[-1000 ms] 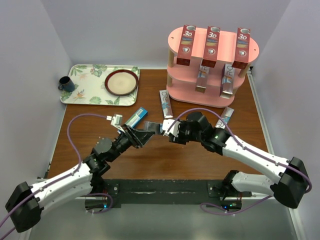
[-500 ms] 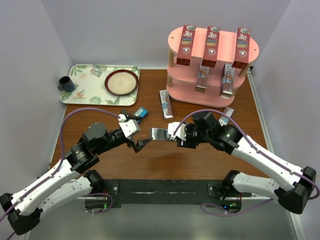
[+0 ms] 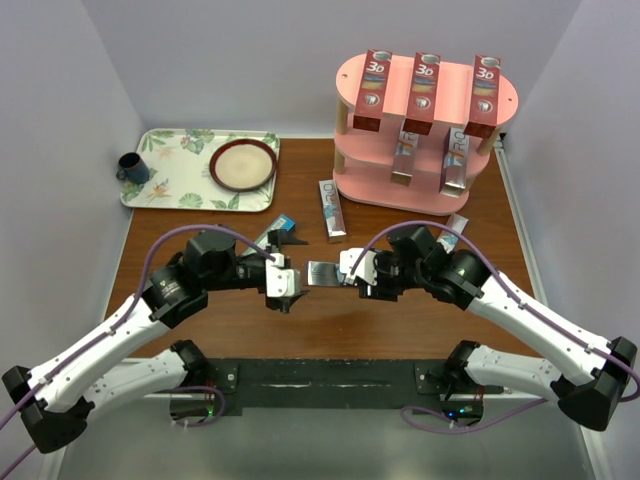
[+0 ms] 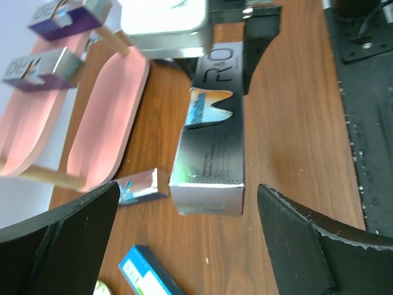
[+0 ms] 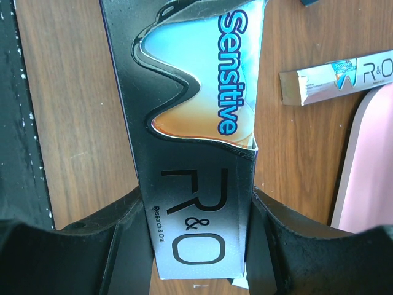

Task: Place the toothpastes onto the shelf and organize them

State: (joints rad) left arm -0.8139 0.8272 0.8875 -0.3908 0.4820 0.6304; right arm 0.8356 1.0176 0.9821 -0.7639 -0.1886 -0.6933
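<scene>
While the right gripper (image 3: pixel 349 272) has its jaws clamped on the long sides of a silver-white cardboard toothpaste carton (image 3: pixel 322 271) printed "Sensitive" and "R&O" in blue and black, that carton sits over the middle of the brown wooden tabletop (image 3: pixel 330 325), a little toward the near edge. Its long axis runs roughly parallel to that edge, and its free end points toward the left edge. The left gripper (image 3: pixel 284 287) is just beside that free end, its jaws spread wide apart with nothing between them. Its wrist view looks at the carton's square end from between its two black fingers (image 4: pixel 58 230). The pink three-tier shelf of oval boards on pale wooden posts (image 3: pixel 390 195) stands near the far right corner. Three red "3D" cartons (image 3: pixel 424 85) lie flat in a row on its top board, and two more silver-white cartons (image 3: pixel 405 160) sit on the board below. A loose silver-white carton (image 3: pixel 331 208) lies flat just left of the lowest board, its long axis running far to near. A teal-blue carton (image 3: pixel 278 229) lies on a diagonal, partly hidden by the left arm. Another silver carton end (image 3: pixel 456 227) shows beyond the right arm. Near the far left corner, a floral-print tray (image 3: pixel 170 185) carries a round brown plate (image 3: pixel 243 165) and a dark mug (image 3: pixel 131 167).
</scene>
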